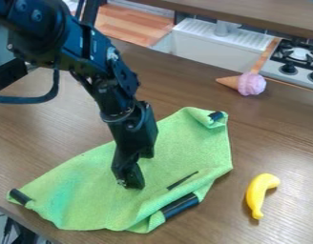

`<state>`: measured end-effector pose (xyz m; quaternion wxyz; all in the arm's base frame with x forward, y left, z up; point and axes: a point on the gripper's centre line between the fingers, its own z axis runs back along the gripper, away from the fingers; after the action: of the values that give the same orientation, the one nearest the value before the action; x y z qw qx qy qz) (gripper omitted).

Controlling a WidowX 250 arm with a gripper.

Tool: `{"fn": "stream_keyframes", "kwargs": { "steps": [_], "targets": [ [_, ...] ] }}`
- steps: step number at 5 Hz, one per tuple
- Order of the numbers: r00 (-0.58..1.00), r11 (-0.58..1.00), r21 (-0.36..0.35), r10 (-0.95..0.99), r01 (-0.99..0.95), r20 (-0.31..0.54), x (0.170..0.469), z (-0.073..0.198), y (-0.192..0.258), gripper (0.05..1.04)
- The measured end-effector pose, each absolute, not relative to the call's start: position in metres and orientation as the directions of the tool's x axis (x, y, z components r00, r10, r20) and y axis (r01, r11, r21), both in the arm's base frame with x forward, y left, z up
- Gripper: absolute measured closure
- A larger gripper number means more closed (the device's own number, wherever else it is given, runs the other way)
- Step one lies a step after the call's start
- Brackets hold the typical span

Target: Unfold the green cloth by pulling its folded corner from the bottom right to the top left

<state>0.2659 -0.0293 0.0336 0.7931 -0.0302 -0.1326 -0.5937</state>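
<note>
The black gripper (130,177) hangs down over the left-centre part of a green cloth (184,143), low at its surface; whether it touches the cloth I cannot tell. The cloth lies spread and rumpled on the brown table, with black patches at its left corner, upper right corner and lower edge. Its upper right corner and its lower right edge are folded over. To the right of the cloth lies a yellow toy banana (258,193). A toy ice cream cone with a pink scoop (251,84) lies farther back.
Behind the brown table (293,138) stand a white sink (207,45) and a stove (299,57) with a black grate. A wooden counter section (133,24) is at the back left. The table's front edge runs near the cloth's lower left corner.
</note>
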Motion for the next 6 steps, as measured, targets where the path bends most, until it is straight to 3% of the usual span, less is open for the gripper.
{"fn": "stream_keyframes", "kwargs": {
  "steps": [3,6],
  "targets": [
    [0.297,0.327,0.056,-0.908,0.943,0.296,0.259,0.037,-0.030,0.085],
    [0.375,0.419,0.041,-0.848,0.907,0.375,0.260,0.061,-0.034,0.085]
  ]
}}
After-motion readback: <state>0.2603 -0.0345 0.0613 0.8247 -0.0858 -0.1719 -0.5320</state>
